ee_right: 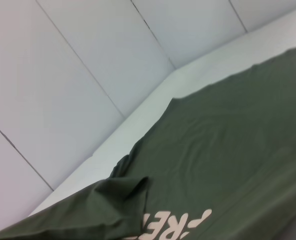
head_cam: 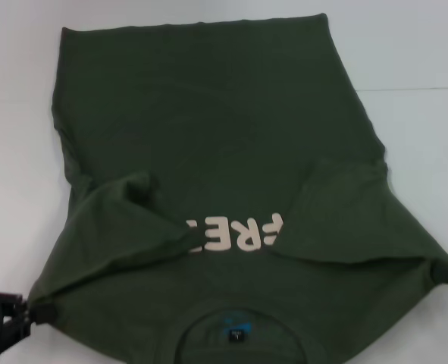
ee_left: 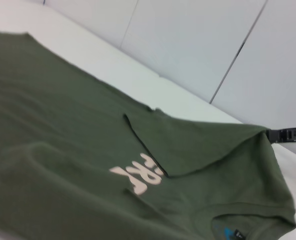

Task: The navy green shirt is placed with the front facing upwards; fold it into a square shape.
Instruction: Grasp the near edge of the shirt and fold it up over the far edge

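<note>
Dark olive cotton is pinched in both my grippers: my left gripper (head_cam: 28,313) is closed on the shoulder corner of the large olive-green short-sleeved T-shirt (head_cam: 208,129) at the near left, and my right gripper (head_cam: 442,271) is clamped on the opposite shoulder corner at the near right, showing in the left wrist view as a black bar (ee_left: 287,135) at the cloth's edge. I hold the two corners wide apart but the shoulder line sags between them. Both sleeves lie flapped inward over the chest, the left one (head_cam: 114,220) and the right one (head_cam: 337,212) each covering an end of the pale pink chest print (head_cam: 235,233). The round collar (head_cam: 235,326) sits nearest me, the hem far off on the white table (head_cam: 413,53). I judge the next fold carries the shoulders toward the hem.
</note>
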`<state>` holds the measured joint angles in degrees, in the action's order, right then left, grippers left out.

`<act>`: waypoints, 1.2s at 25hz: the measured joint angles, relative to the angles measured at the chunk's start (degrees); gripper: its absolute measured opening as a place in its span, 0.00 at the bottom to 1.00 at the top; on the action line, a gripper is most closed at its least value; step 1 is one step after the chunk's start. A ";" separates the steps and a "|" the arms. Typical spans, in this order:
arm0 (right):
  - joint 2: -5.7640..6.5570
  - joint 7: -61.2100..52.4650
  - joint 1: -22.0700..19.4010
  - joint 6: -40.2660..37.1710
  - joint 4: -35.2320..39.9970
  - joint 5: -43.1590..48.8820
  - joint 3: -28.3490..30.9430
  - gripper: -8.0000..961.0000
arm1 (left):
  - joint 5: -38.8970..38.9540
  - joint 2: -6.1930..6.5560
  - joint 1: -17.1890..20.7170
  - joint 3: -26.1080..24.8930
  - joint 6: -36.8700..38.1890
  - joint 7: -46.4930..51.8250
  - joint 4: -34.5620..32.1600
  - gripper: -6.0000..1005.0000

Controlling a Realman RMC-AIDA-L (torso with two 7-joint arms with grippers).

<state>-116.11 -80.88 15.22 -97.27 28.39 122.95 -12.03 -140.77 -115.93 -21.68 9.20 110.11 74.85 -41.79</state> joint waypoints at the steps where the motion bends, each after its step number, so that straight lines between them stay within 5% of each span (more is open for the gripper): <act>1: -0.15 1.48 -0.75 -0.47 -0.36 0.00 0.57 0.06 | 0.00 0.00 0.00 0.00 0.00 0.00 0.00 0.02; 9: -0.85 13.65 -7.32 -7.64 -4.19 0.13 5.76 0.06 | -0.36 -1.03 6.13 -4.38 3.37 -10.49 -1.74 0.02; 18: -2.70 21.20 -13.33 -12.15 -4.07 0.52 5.69 0.06 | -0.04 -1.19 9.87 -6.93 6.99 -11.32 -5.54 0.02; 23: -2.69 21.54 -12.27 -12.09 -4.43 0.17 6.49 0.06 | 0.97 -1.25 10.03 -8.08 7.04 -12.51 -5.14 0.02; 30: -2.58 16.04 -5.33 -10.94 -4.60 0.11 10.19 0.06 | 6.26 -1.26 6.17 -8.19 3.49 -12.47 -0.57 0.02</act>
<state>-118.69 -64.84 9.88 -108.20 23.78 123.06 -1.85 -134.51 -117.19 -15.50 1.01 113.60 62.38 -42.35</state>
